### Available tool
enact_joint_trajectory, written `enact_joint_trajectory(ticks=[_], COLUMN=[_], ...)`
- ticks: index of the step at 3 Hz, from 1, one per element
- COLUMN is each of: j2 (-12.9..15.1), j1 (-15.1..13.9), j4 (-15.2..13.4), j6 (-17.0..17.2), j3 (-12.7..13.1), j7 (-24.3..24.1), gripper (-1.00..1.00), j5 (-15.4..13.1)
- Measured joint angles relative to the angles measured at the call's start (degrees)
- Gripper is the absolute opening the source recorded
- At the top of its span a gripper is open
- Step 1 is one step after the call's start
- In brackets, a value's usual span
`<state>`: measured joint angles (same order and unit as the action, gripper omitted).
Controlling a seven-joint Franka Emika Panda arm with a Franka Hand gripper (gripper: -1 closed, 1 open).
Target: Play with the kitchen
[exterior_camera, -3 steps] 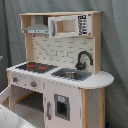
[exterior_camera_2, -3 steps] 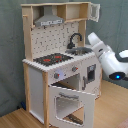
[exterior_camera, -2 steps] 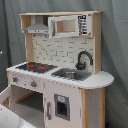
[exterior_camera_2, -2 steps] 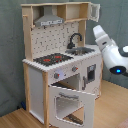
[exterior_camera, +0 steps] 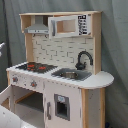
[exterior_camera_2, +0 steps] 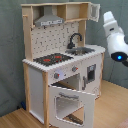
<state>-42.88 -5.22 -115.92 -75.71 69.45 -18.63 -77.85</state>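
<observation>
The kitchen (exterior_camera: pixel 60 75) (exterior_camera_2: pixel 60 65) is a tall white and light-wood toy that shows in both exterior views. It has a black-red stovetop (exterior_camera_2: pixel 52 59), a steel sink (exterior_camera_2: pixel 82 50) with a black faucet (exterior_camera_2: pixel 75 39), a grey hood (exterior_camera_2: pixel 49 21) and an upper cabinet (exterior_camera_2: pixel 80 11). Its windowed oven door (exterior_camera_2: pixel 70 102) hangs open, swung out sideways at the front. My white arm (exterior_camera_2: pixel 116 40) stands at the second exterior view's right, beside the kitchen. The arm's upper end with the gripper (exterior_camera_2: pixel 107 19) sits close to the upper cabinet's right side. Part of the arm shows at the left edge of the first exterior view.
A grey curtain (exterior_camera: pixel 115 45) hangs behind the kitchen. The floor (exterior_camera_2: pixel 112 107) is light wood. The open oven door juts out over the floor in front. A rounded counter end (exterior_camera: pixel 97 80) sticks out on the first exterior view's right.
My arm has risen from beside the counter and sink up to the level of the upper cabinet. The kitchen and its open oven door have not moved.
</observation>
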Motion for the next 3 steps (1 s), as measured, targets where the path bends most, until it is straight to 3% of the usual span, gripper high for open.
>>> enact_joint_trajectory(ticks=[1,3], j2=[-1.1,-5.4], j1=[2.7,6.8], j4=[0.0,-2.1], j6=[2.6,4.5], j3=[-4.3,-13.8], j7=[-0.9,-8.8], gripper=[1.00,1.00], j5=[-0.6,-0.6])
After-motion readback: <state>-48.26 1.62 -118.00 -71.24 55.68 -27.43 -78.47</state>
